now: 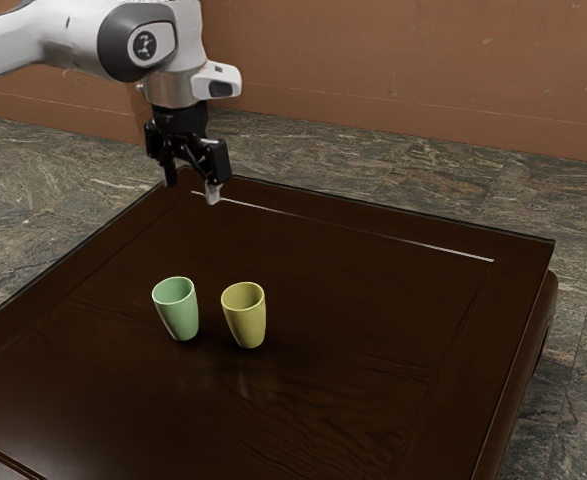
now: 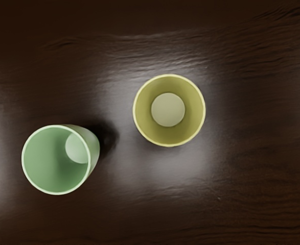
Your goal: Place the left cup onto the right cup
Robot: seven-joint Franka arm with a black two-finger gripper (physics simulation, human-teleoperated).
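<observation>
Green cup (image 1: 176, 308), yellow cup (image 1: 244, 314), rims apart

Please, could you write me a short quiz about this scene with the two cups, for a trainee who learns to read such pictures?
1. Fill in: the gripper hangs high above the table, holds nothing, and its jaws are ___.
2. In the exterior view, where does the yellow cup stand relative to the green cup? A) inside it; B) at its right, apart from it; C) upside down on top of it.
3. True or false: the green cup is stacked on the yellow cup.
Key: 1 open; 2 B; 3 false, both cups stand upright on the table.
</observation>
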